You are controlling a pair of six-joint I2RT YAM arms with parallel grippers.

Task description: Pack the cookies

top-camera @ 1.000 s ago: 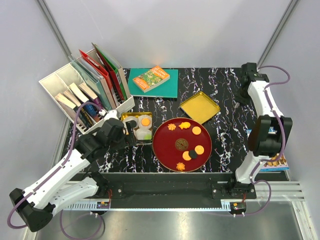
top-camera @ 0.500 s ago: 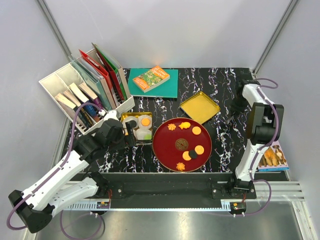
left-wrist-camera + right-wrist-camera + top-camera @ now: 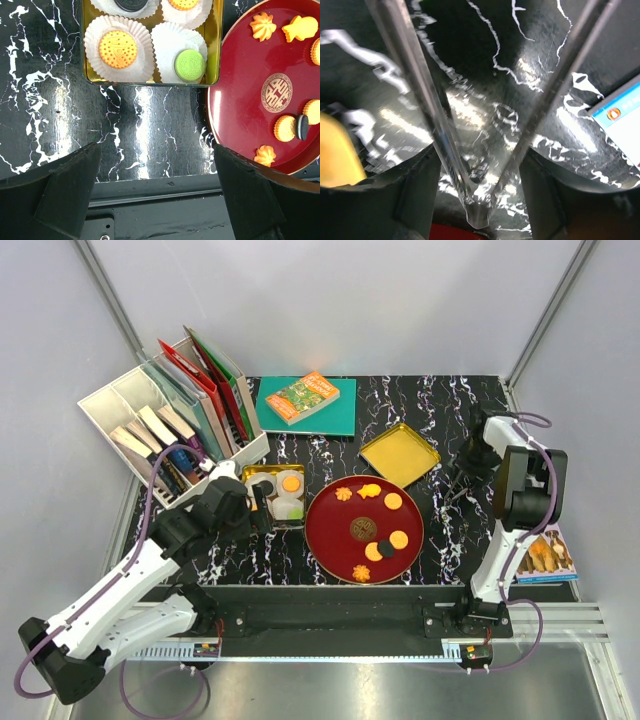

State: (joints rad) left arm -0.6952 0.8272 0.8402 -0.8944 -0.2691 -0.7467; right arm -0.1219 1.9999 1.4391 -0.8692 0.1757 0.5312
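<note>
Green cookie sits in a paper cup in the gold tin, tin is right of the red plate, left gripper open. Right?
No. The gold tin sits left of the red plate, not right, as the top external view shows. The rest holds: the green cookie is in a paper cup in the tin, and the left gripper is open.

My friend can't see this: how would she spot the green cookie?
Find the big red plate; a gold tin of white paper cups sits just left of it. The green cookie lies in the cup at the tin's near corner beside the plate; every other cookie is orange or dark.
</note>
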